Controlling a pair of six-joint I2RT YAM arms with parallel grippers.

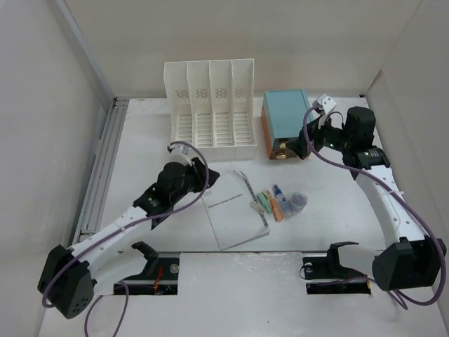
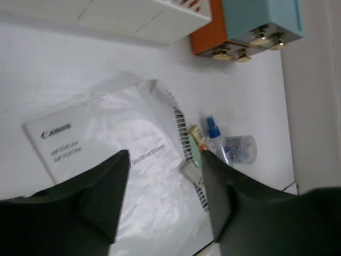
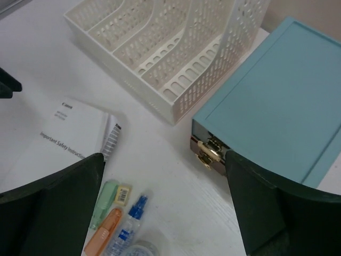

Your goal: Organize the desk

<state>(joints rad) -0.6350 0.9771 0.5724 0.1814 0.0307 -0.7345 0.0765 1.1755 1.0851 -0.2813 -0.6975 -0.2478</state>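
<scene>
In the top view, the desk (image 1: 140,133) fills the frame's middle. A white file rack (image 1: 210,112) stands at upper centre, with a teal drawer box (image 1: 285,119) just right of it.

In the left wrist view, the left gripper (image 2: 165,156) hangs spread and empty over a Canon booklet (image 2: 106,154).

In the right wrist view, the right gripper (image 3: 164,156) is parted, holding nothing, above the desk beside the box.

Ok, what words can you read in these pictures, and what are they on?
"Canon": on the booklet, near one corner.
"Important Safety Instructions": also on the booklet.
Two short lines under "Canon": model numbers starting with "MF75".
Label on the small bottle: too small to read.
</scene>
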